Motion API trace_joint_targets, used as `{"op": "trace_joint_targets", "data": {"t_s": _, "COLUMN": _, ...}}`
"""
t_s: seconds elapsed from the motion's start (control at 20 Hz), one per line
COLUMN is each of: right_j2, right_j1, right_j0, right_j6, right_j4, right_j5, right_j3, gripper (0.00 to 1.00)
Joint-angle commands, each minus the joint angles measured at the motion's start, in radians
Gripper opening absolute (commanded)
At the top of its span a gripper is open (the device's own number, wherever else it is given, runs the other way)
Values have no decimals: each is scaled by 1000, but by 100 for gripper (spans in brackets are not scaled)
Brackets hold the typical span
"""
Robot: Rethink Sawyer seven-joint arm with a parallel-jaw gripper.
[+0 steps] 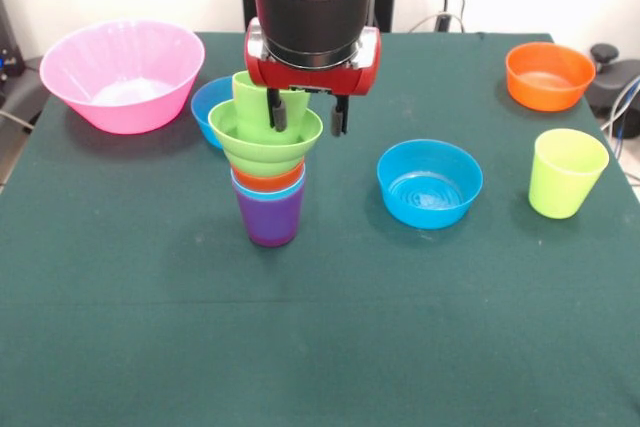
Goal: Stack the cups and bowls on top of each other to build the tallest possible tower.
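The tower stands left of the table's middle: a purple cup [270, 221] at the base, a light blue cup [291, 187] and an orange cup [262, 178] nested in it, and a wide ridged green bowl [262, 143] on top. A lighter green cup [250, 95] rises from the bowl's back. My gripper [307, 114] hangs at the tower's upper right, open. One finger [275, 112] reaches into the green bowl's mouth and the other sits just outside its right rim. I cannot tell whether it touches the green cup.
A blue bowl [208, 105] sits behind the tower, partly hidden. A second blue bowl [430, 184] is right of the middle. A yellow-green cup [567, 173] and an orange bowl [548, 76] are at the right. A large pink bowl [122, 75] is at the far left.
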Motion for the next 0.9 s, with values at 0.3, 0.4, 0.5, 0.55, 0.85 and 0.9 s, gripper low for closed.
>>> {"op": "trace_joint_targets", "data": {"t_s": 0.3, "right_j2": 82, "right_j1": 48, "right_j0": 37, "right_j6": -137, "right_j4": -49, "right_j5": 162, "right_j3": -135, "gripper": 100}}
{"op": "trace_joint_targets", "data": {"t_s": 0.4, "right_j2": 86, "right_j1": 57, "right_j0": 38, "right_j6": -148, "right_j4": -53, "right_j5": 158, "right_j3": -152, "gripper": 100}}
{"op": "trace_joint_targets", "data": {"t_s": 0.5, "right_j2": 87, "right_j1": 61, "right_j0": 38, "right_j6": -157, "right_j4": -58, "right_j5": 146, "right_j3": -162, "gripper": 100}}
{"op": "trace_joint_targets", "data": {"t_s": 0.55, "right_j2": 87, "right_j1": 63, "right_j0": 38, "right_j6": -162, "right_j4": -61, "right_j5": 139, "right_j3": -164, "gripper": 100}}
{"op": "trace_joint_targets", "data": {"t_s": 0.85, "right_j2": 91, "right_j1": 78, "right_j0": 44, "right_j6": -176, "right_j4": -63, "right_j5": 145, "right_j3": -209, "gripper": 100}}
{"op": "trace_joint_targets", "data": {"t_s": 0.9, "right_j2": 90, "right_j1": 82, "right_j0": 47, "right_j6": -173, "right_j4": -63, "right_j5": 157, "right_j3": -220, "gripper": 100}}
